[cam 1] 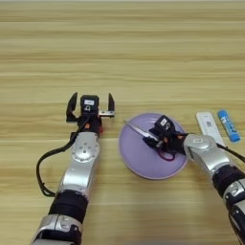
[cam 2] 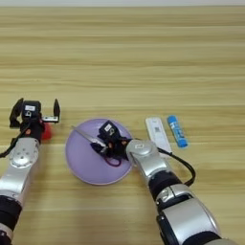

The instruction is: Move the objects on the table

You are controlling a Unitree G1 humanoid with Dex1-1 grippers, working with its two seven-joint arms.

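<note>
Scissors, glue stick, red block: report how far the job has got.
Nothing looks finished. In hand: the right pincer is at the scissors over the lilac plate. Left: the glue stick lies untouched; the open left pincer hovers by the red block.

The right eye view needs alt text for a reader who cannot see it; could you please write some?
The right gripper is closing on scissors over a lilac plate on a wooden table. The open left gripper sits left, by a red block; a white item and blue glue stick lie right.

Bright even light, faint shadows, overall soft blur
</note>
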